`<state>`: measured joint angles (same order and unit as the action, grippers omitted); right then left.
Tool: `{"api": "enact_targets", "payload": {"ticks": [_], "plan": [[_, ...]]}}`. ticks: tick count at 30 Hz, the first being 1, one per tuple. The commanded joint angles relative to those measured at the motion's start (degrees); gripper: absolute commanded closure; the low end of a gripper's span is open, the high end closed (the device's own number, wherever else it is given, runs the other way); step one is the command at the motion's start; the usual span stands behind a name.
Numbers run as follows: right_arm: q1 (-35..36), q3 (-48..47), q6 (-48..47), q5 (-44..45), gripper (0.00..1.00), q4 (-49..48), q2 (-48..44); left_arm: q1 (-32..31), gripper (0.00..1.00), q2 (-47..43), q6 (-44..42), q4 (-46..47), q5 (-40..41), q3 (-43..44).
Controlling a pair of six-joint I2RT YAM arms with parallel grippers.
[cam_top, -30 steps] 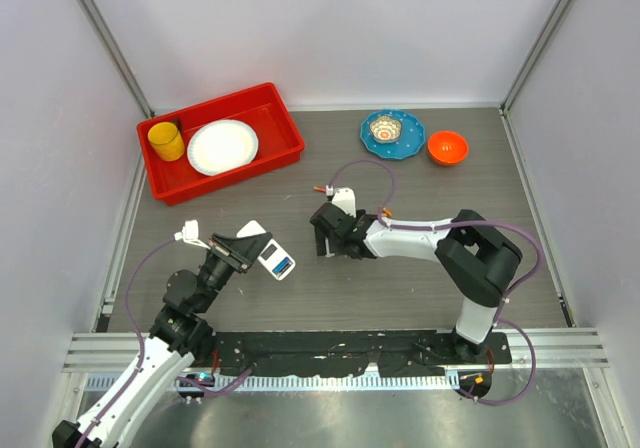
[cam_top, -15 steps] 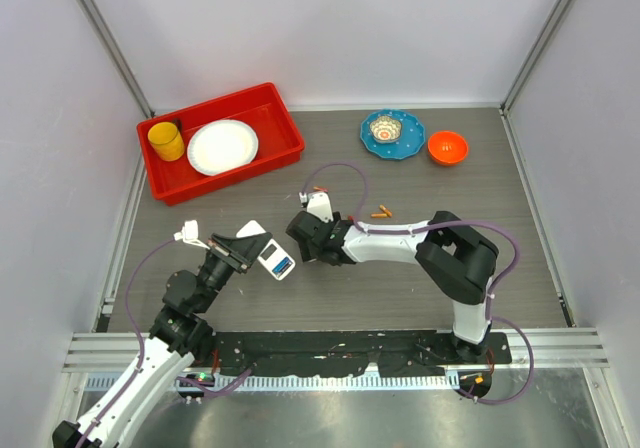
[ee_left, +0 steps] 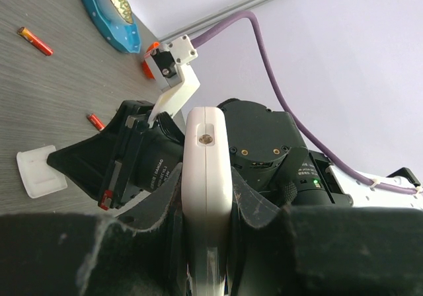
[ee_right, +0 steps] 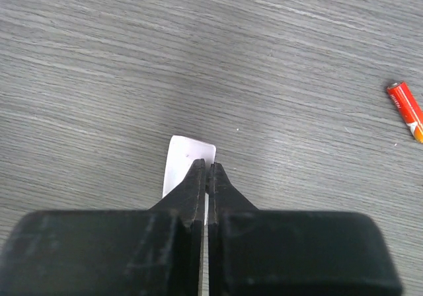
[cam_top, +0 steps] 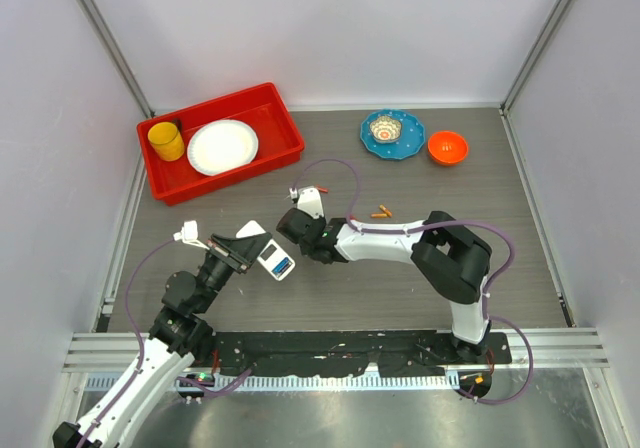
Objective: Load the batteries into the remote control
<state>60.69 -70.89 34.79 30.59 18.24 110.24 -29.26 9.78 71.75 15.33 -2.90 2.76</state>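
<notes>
My left gripper [cam_top: 262, 255] is shut on the remote control [cam_top: 277, 262], holding it edge-on well above the table; in the left wrist view its white edge [ee_left: 207, 170] stands between the pads. The right gripper [cam_top: 284, 230] is shut, its tips [ee_right: 206, 167] over a small white cover piece [ee_right: 185, 157] that lies flat on the table [ee_left: 41, 172]; nothing shows between its fingers. Orange-red batteries [cam_top: 380, 211] lie loose behind the right arm, with another [cam_top: 320, 188] by its cable. One battery [ee_right: 408, 110] shows at the right in the right wrist view.
A red bin [cam_top: 285, 128] at the back left holds a yellow cup [cam_top: 166, 141] and a white plate [cam_top: 222, 146]. A blue plate [cam_top: 410, 133] with a small bowl and an orange bowl [cam_top: 447, 147] stand at the back.
The right arm has swung left towards the remote and its gripper has gone from open to shut. The left arm and remote have not moved.
</notes>
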Motion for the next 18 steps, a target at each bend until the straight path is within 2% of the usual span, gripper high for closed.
{"api": "enact_targets", "payload": {"ticks": [1,9,12,15,18], "plan": [[0.13,1.90,0.19,-1.67,0.99,6.63,3.15,-0.10,1.00,-0.73,-0.20,1.63,-0.53,-3.21],[-0.48,3.30,0.81,-0.36,0.99,7.68,-3.52,-0.10,1.00,-1.43,-0.20,1.19,-0.27,-3.03],[-1.09,2.87,-1.03,3.06,0.99,11.45,-6.16,-0.10,1.00,-1.61,-0.11,0.75,-0.36,-3.12],[-2.15,0.94,-6.02,9.91,0.99,17.25,-8.02,-0.10,1.00,-2.22,-0.20,0.22,-0.01,-3.12],[-2.33,-3.28,-9.80,21.15,0.99,26.30,-4.51,-0.10,1.00,-2.84,-0.20,0.22,0.61,-3.29]]}}
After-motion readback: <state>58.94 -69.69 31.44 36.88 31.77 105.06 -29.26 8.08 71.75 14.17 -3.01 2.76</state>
